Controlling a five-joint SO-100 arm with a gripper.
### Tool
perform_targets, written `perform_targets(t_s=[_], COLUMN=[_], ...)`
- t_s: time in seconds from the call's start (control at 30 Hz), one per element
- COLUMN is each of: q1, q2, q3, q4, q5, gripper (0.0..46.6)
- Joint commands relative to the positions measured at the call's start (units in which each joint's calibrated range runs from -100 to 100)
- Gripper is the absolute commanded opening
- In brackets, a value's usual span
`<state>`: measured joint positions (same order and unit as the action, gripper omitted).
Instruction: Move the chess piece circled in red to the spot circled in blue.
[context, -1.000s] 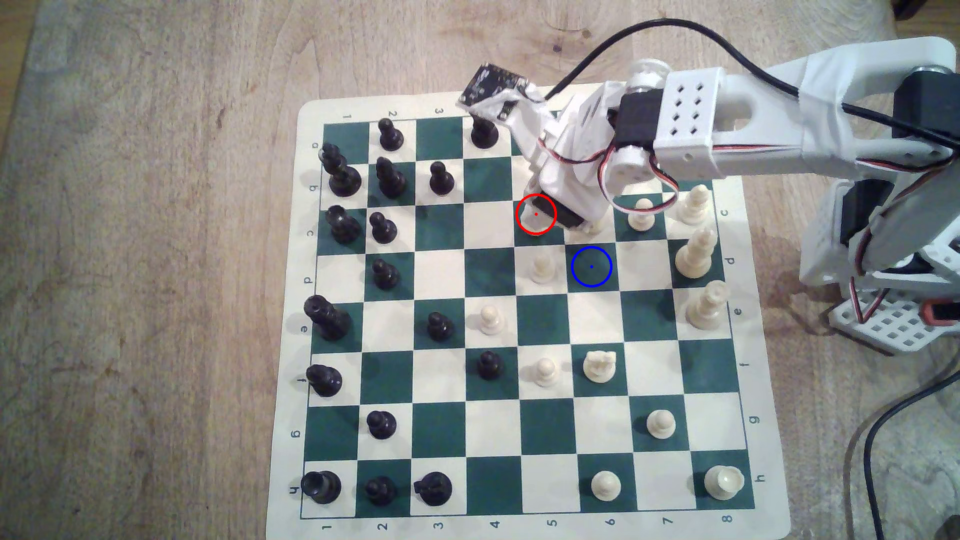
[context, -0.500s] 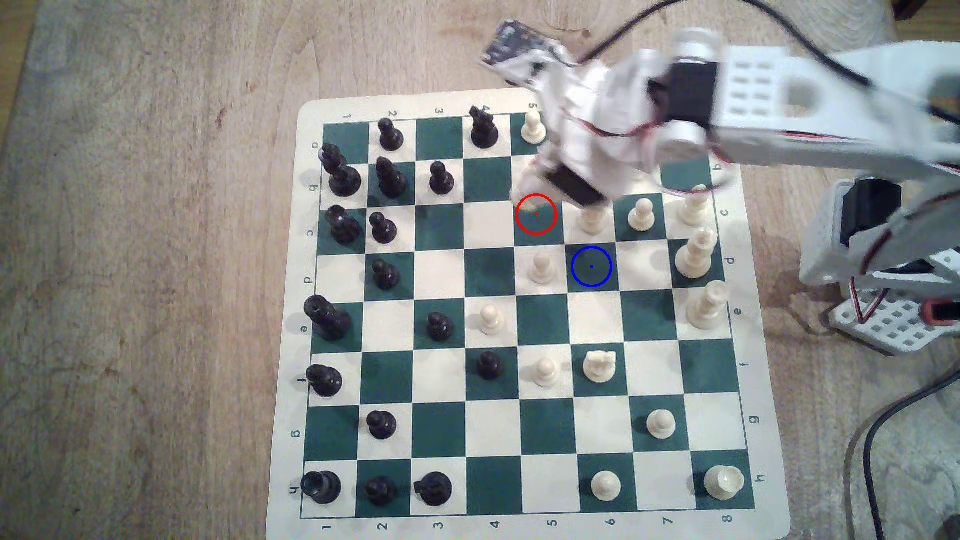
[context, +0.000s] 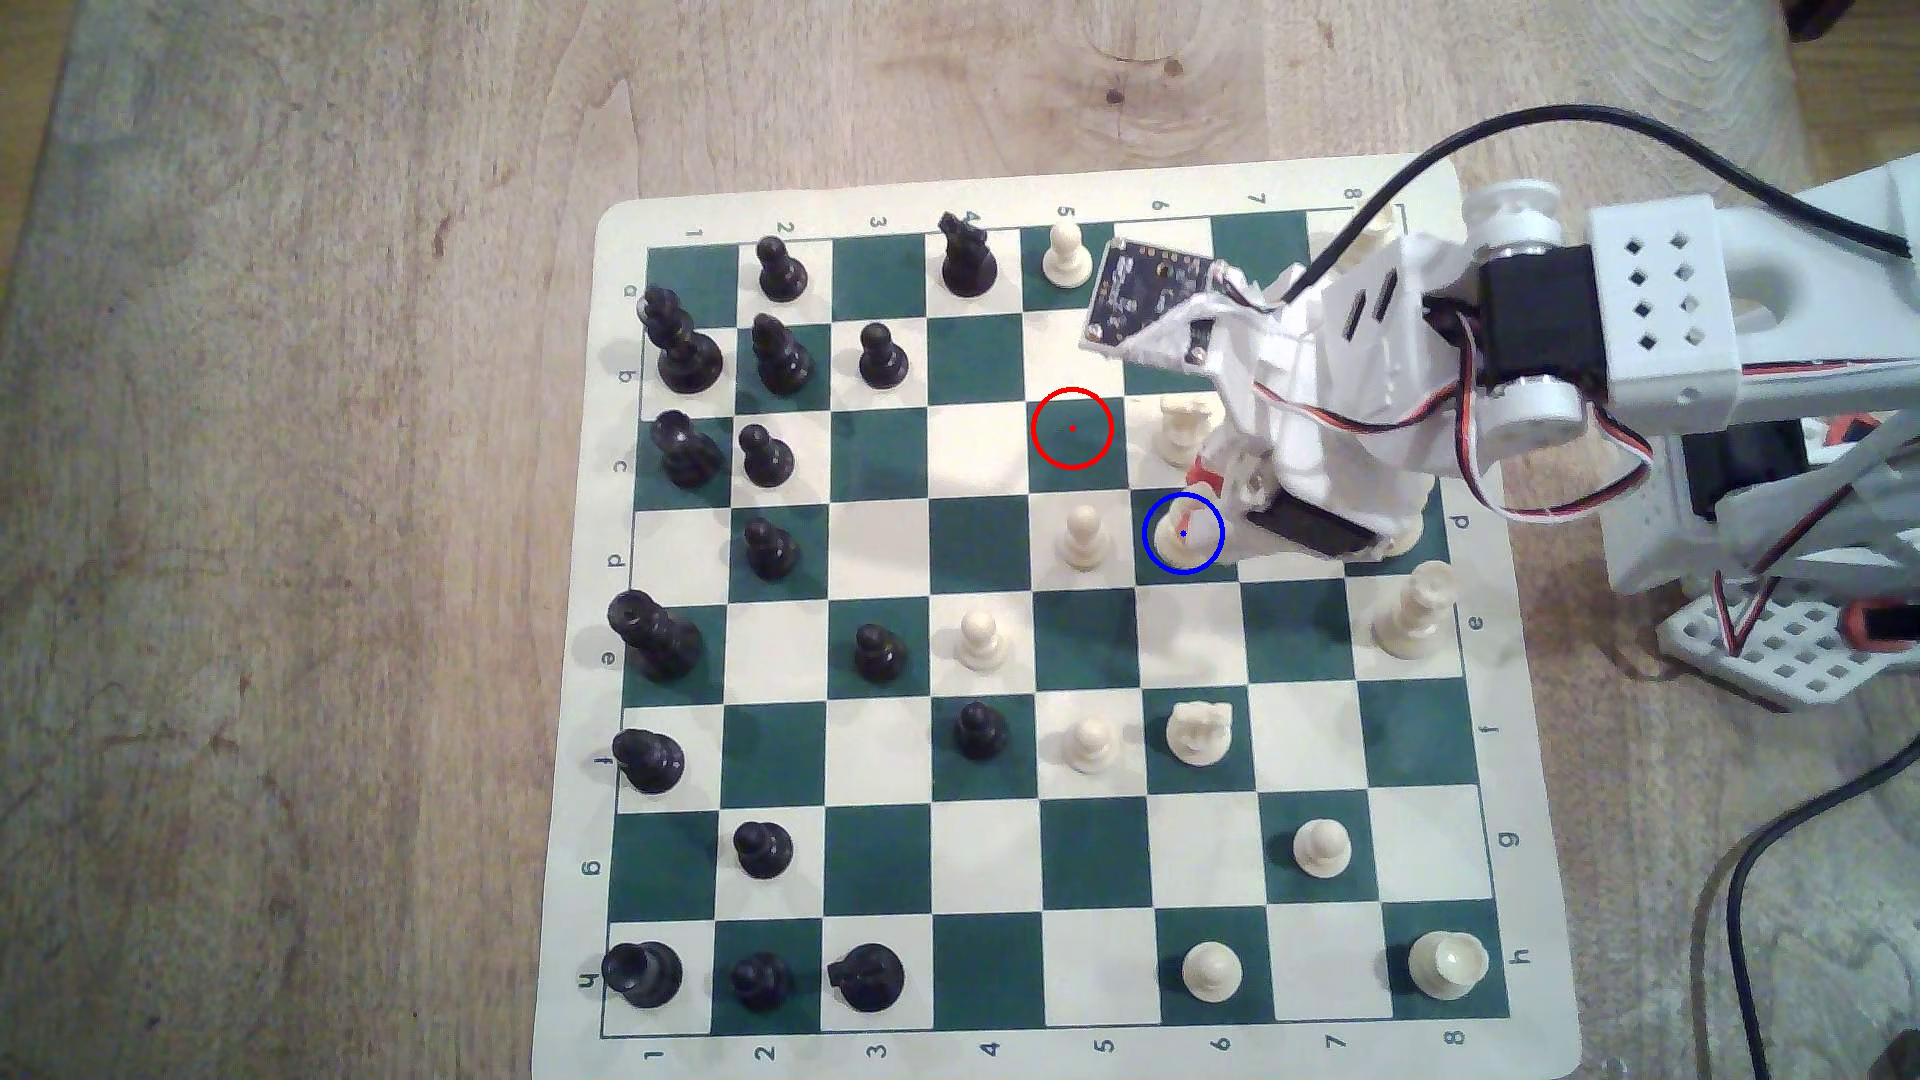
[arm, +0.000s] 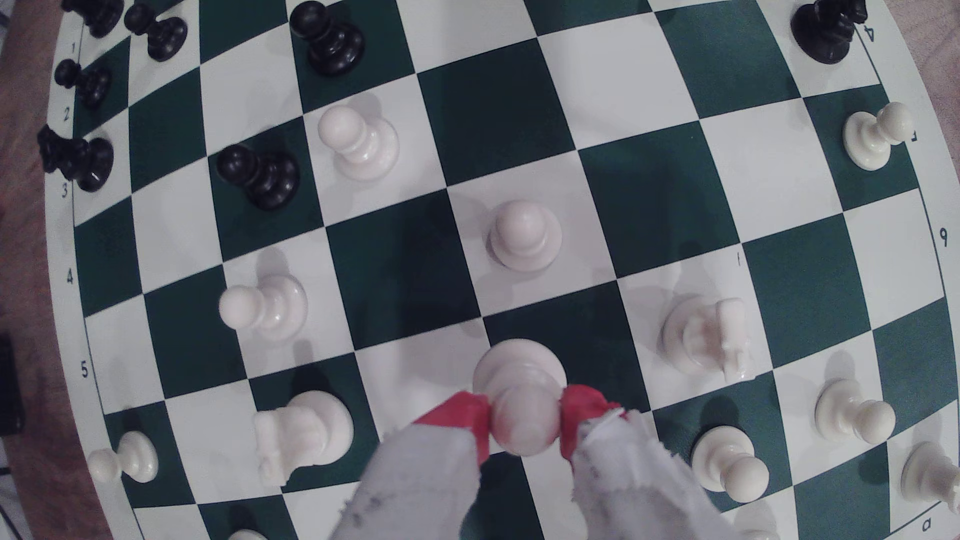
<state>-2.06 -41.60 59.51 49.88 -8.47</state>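
red-tipped hand pinches the chess piece over the spot.

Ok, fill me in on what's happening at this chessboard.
The robot arm's tool is shut on the cream bishop-like chess piece, its red-tipped fingers pinching the piece near its top. In the exterior view the piece sits inside the blue ring marking the spot, a dark green square. The square under the red ring holds no piece. Whether the base rests on the board cannot be told.
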Motion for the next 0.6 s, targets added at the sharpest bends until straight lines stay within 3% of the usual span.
perform_targets(t_s=[0.0,0.57], q1=[0.38,2.34], q2=[1.02,10.11], q3=[-0.22,0.78], q4=[-3.28,-7.87], q5=[0.39,2.25], gripper=[0.3,0.3])
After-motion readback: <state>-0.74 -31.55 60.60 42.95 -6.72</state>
